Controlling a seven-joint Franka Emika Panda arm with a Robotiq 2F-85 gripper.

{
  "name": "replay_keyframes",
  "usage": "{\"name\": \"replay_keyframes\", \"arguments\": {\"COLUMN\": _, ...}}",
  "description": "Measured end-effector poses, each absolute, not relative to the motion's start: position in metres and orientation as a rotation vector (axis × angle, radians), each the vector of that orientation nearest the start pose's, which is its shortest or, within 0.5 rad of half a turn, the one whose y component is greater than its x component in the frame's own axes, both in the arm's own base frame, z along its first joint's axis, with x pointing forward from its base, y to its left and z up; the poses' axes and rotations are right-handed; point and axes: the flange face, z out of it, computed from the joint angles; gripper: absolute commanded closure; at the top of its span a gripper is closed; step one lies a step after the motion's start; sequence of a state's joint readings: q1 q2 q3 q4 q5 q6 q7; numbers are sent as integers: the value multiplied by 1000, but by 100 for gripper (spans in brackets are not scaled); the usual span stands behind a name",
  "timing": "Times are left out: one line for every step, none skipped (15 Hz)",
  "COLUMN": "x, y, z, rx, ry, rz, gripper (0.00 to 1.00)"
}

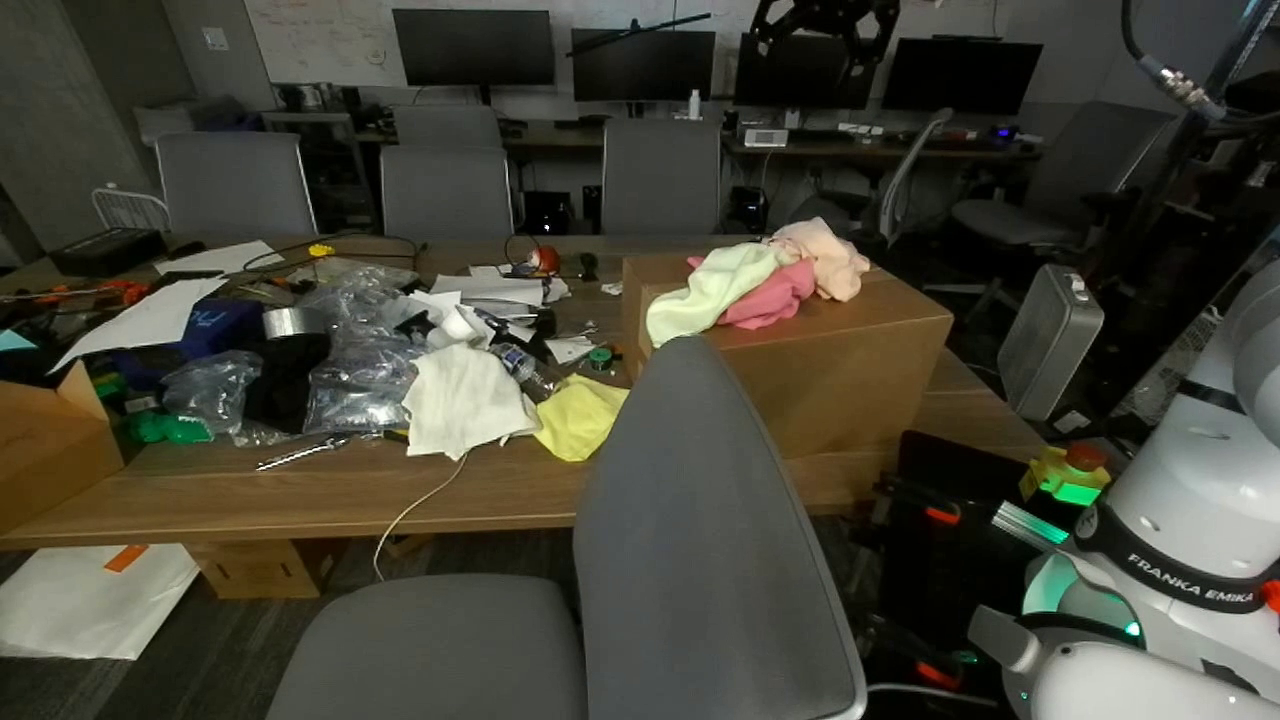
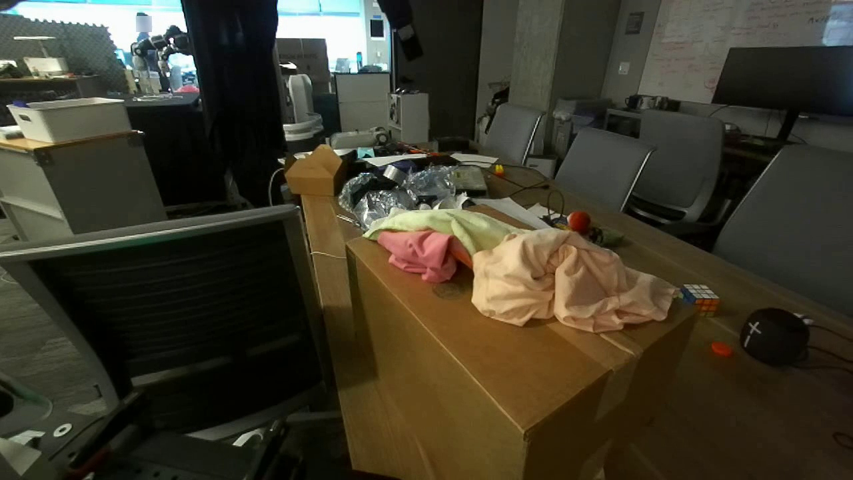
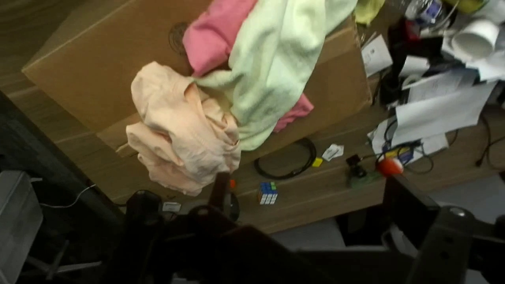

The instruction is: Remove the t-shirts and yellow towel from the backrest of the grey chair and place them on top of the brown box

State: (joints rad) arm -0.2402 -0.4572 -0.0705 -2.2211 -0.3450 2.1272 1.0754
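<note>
The brown box (image 1: 850,390) stands on the table and also shows in the wrist view (image 3: 110,63). On its top lie a pale yellow-green towel (image 1: 715,285), a pink t-shirt (image 2: 420,257) and a peach t-shirt (image 2: 573,287), bunched together. The towel overlaps the pink shirt and hangs over one box edge. The grey chair (image 1: 690,540) stands beside the box, its backrest bare in both exterior views. My gripper (image 3: 307,183) is open, fingers wide apart with nothing between them. In an exterior view the gripper (image 1: 812,50) is high above the table, apart from the cloths.
A white cloth (image 1: 465,400) and a bright yellow cloth (image 1: 582,418) lie on the table beside clear plastic bags (image 1: 365,370) and papers. A Rubik's cube (image 3: 268,193) and a black speaker (image 2: 775,337) are near the box. More grey chairs (image 1: 660,175) line the far side.
</note>
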Motion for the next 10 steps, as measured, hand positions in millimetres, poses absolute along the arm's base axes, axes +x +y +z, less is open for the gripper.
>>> {"name": "replay_keyframes", "arguments": {"x": 417, "y": -144, "z": 591, "rx": -2634, "ry": 1808, "rz": -677, "gripper": 0}}
{"name": "replay_keyframes", "arguments": {"x": 412, "y": -134, "z": 589, "rx": -2679, "ry": 1742, "rz": -629, "gripper": 0}}
{"name": "replay_keyframes", "arguments": {"x": 407, "y": -125, "z": 588, "rx": -2724, "ry": 1675, "rz": -580, "gripper": 0}}
{"name": "replay_keyframes", "arguments": {"x": 401, "y": -118, "z": 587, "rx": -2767, "ry": 1608, "rz": -531, "gripper": 0}}
{"name": "replay_keyframes", "arguments": {"x": 395, "y": -112, "z": 587, "rx": -2808, "ry": 1540, "rz": -482, "gripper": 0}}
{"name": "replay_keyframes", "arguments": {"x": 389, "y": -108, "z": 586, "rx": -2847, "ry": 1472, "rz": -432, "gripper": 0}}
{"name": "replay_keyframes", "arguments": {"x": 383, "y": -104, "z": 585, "rx": -2884, "ry": 1403, "rz": -383, "gripper": 0}}
{"name": "replay_keyframes", "arguments": {"x": 377, "y": -102, "z": 584, "rx": -2921, "ry": 1334, "rz": -331, "gripper": 0}}
{"name": "replay_keyframes", "arguments": {"x": 371, "y": -100, "z": 583, "rx": -2957, "ry": 1266, "rz": -280, "gripper": 0}}
{"name": "replay_keyframes", "arguments": {"x": 366, "y": -98, "z": 582, "rx": -2992, "ry": 1197, "rz": -227, "gripper": 0}}
